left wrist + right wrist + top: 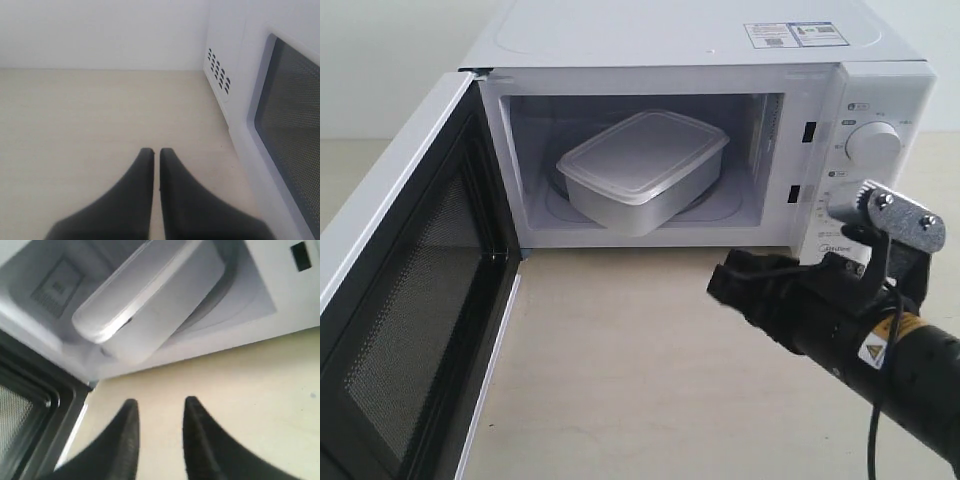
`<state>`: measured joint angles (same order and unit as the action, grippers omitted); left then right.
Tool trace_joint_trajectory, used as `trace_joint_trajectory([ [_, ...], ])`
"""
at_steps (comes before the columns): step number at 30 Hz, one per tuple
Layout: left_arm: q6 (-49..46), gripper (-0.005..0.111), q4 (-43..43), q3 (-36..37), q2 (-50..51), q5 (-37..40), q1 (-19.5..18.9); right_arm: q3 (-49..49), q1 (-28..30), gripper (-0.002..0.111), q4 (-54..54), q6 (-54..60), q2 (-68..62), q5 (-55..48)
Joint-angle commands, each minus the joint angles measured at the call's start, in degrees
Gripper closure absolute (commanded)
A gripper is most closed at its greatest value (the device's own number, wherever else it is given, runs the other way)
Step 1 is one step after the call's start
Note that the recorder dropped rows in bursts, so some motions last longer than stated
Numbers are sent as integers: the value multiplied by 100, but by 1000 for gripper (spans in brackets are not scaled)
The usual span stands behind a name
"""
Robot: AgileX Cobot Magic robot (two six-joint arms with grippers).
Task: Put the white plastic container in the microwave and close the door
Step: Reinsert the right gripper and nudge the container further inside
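Seeing container [642,168] inside microwave [880,90], front corner near lip; door [410,300] wide open. Right tool [161,402] part-open, empty; left tool [152,150] closed, empty. Risk: clipping that corner on closing.

- A pale beige tabletop [640,350] with a faint, fine wood grain filled the lower part of the exterior view and ran back to the wall.
- A plain off-white wall [380,60] stood behind it, meeting the tabletop in a straight line.
- The light was soft and even, washing the wall nearly white.
- Shadows on the tabletop were faint, with blurred edges.
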<state>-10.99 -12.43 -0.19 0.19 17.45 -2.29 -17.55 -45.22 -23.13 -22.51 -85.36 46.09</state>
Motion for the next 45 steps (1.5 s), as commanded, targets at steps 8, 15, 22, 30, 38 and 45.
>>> trace_joint_trajectory([
  [8,32,102,-26,19,-19,-70,25,-464,14,108,695,1745,-602,330],
  [15,32,102,-26,19,-19,-70,25,-1400,14,108,720,1699,-1574,580],
  [22,32,102,-26,19,-19,-70,25,-2125,14,108,741,1699,-2346,408],
  [30,32,102,-26,19,-19,-70,25,-2876,14,108,429,1962,-2913,330],
  [38,32,102,-26,19,-19,-70,25,-3549,305,108,158,2302,-3115,-98],
  [45,32,102,-26,19,-19,-70,25,-3982,591,108,308,2306,-3118,-325],
])
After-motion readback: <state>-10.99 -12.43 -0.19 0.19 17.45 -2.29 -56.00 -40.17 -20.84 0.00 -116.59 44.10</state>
